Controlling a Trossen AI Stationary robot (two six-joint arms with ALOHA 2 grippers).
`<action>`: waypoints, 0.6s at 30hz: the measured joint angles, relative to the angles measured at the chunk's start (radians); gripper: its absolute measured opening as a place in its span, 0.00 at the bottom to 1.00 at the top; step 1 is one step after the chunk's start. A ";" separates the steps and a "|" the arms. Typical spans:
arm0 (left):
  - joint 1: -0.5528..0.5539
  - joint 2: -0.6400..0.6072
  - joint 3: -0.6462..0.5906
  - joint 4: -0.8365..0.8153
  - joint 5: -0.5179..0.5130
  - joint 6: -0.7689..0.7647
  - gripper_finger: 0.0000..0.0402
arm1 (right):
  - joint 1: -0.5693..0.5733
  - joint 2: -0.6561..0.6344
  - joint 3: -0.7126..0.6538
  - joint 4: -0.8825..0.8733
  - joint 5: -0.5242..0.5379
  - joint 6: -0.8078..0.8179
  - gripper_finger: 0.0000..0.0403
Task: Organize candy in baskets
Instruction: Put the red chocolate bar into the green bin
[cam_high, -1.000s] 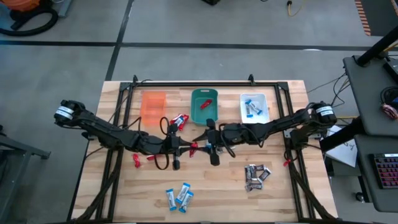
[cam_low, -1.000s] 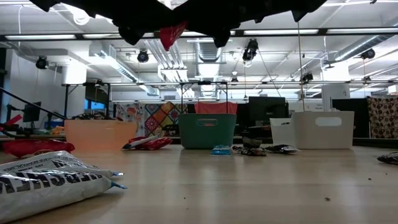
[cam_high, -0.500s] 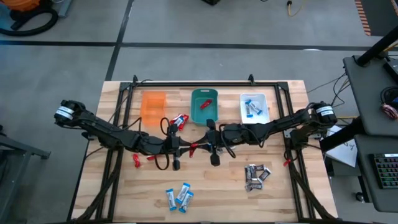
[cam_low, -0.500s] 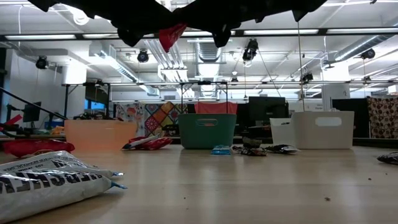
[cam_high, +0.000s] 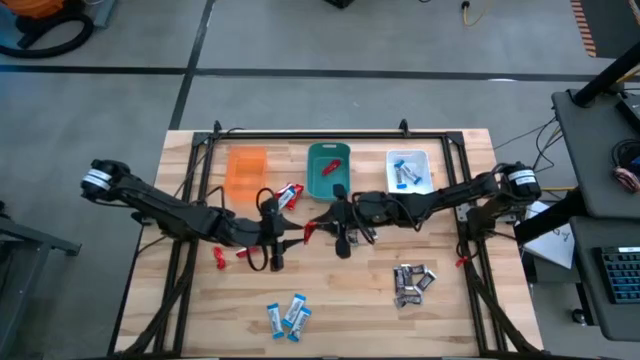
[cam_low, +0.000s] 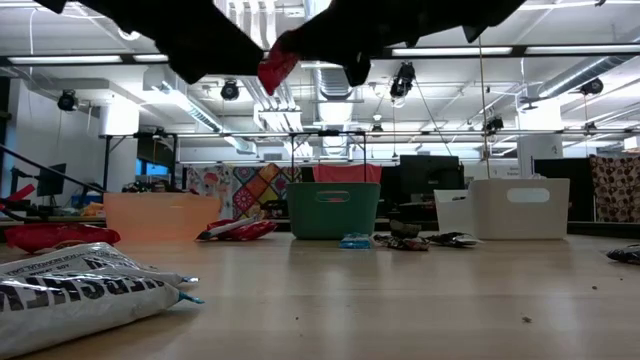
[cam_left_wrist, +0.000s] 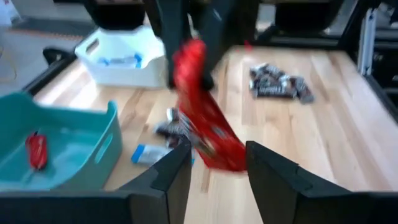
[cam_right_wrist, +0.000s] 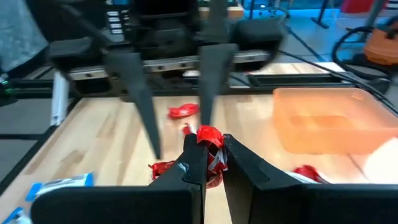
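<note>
- The right gripper (cam_right_wrist: 208, 163) is hanging above the middle of the table (cam_high: 350, 320), its jaws pinching a red candy bar (cam_right_wrist: 210, 138).
- The left gripper (cam_left_wrist: 217, 163) is facing it just beside, jaws standing apart, holding nothing.
- The orange basket (cam_high: 246, 168), teal basket (cam_high: 326, 170) and white basket (cam_high: 410, 172) are standing in a row near the far edge.

On the light wooden tabletop (cam_high: 350, 300) stand an orange basket (cam_high: 247, 170), a teal green basket (cam_high: 327, 170) and a whitish basket (cam_high: 409, 172), with red candy (cam_high: 288, 195), blue-and-white candy (cam_high: 288, 315) and dark silver-grey candy (cam_high: 412, 282), and both arms are black.
</note>
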 joint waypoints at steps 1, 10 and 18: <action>0.000 -0.014 0.000 -0.037 0.000 -0.014 0.34 | -0.013 0.000 0.000 -0.006 0.000 0.007 0.07; 0.000 -0.119 0.000 -0.480 0.016 -0.246 0.34 | -0.152 0.001 0.000 -0.172 0.319 0.052 0.07; 0.000 -0.105 0.000 -0.719 0.101 -0.415 0.34 | -0.274 0.002 0.000 -0.293 0.386 0.130 0.07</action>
